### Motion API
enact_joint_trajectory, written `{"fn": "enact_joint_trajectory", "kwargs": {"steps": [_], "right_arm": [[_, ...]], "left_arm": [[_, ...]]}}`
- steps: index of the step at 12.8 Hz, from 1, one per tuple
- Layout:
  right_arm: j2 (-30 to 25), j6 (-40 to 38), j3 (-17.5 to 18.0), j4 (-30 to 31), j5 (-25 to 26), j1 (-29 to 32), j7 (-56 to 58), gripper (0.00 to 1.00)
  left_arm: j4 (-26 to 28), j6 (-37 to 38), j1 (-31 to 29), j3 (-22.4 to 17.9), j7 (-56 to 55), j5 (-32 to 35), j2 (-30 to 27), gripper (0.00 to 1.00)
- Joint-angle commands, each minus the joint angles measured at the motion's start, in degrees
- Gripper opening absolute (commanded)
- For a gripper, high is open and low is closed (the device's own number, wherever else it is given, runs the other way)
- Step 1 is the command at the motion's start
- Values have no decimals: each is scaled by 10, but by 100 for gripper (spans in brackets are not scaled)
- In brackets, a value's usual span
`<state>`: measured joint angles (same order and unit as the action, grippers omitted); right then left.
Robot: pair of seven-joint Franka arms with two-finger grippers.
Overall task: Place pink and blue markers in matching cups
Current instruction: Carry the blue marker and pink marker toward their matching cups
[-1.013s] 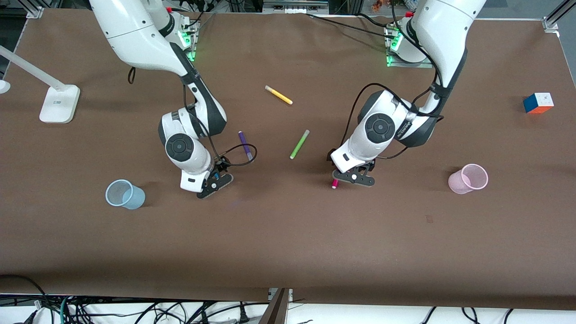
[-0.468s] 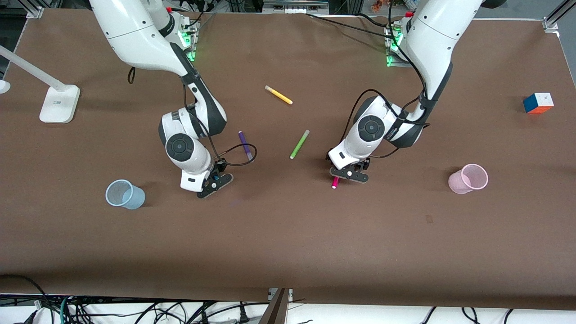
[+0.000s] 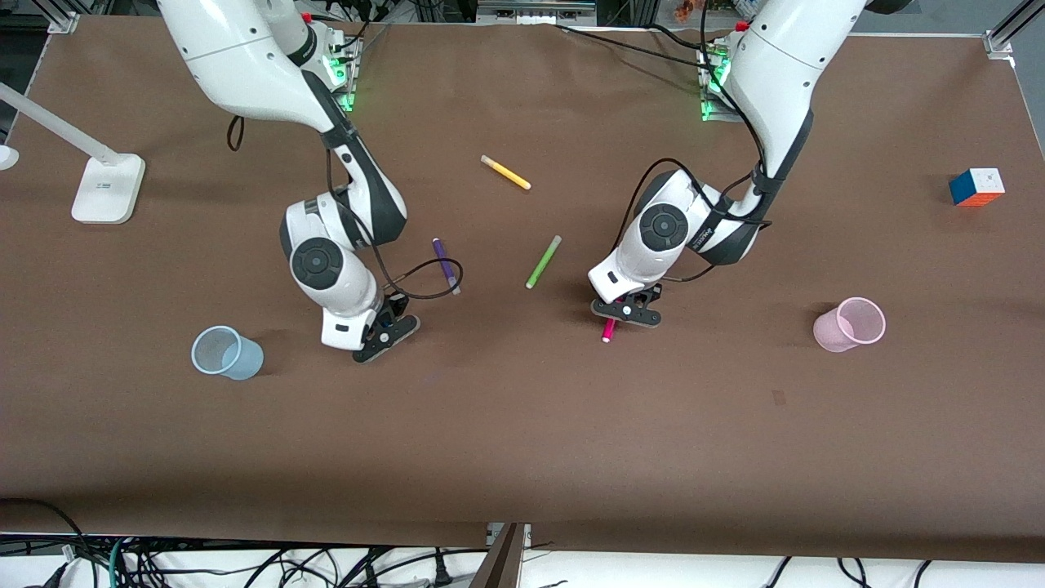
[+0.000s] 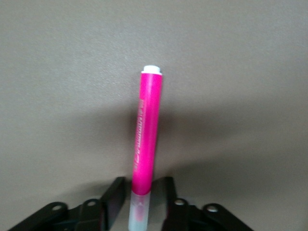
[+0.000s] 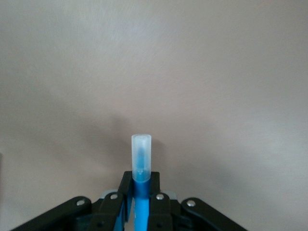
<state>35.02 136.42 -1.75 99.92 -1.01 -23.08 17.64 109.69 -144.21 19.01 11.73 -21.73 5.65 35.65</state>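
Right hand (image 5: pixel 139 199) clamped on blue marker (image 5: pixel 141 159); left hand (image 4: pixel 140 202) astride pink marker (image 4: pixel 146 139).

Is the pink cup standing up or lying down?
Standing up. The pink cup looks upright, its open rim facing the front camera, with nothing inside it that shows.

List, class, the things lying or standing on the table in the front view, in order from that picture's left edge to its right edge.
Lamp base → blue cup → purple marker → yellow marker → green marker → pink marker → pink cup → puzzle cube.
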Motion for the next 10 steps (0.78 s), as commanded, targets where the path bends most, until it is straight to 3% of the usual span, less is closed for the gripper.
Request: {"fn": "enact_joint_trajectory", "kwargs": {"steps": [1, 3, 6, 10], "right_arm": [[-46, -45, 1, -9, -13, 41, 101, 0], [-67, -70, 0, -20, -24, 53, 140, 0], [-83, -74, 0, -22, -43, 80, 202, 0], [-84, -84, 0, -31, -167, 152, 432, 0]], "left_arm": [[4, -4, -4, 0, -3, 14, -4, 0], [2, 26, -9, 0, 6, 14, -23, 0], [-11, 157, -38, 0, 63, 14, -92, 0], [-97, 403, -66, -7, 214, 19, -112, 0]]}}
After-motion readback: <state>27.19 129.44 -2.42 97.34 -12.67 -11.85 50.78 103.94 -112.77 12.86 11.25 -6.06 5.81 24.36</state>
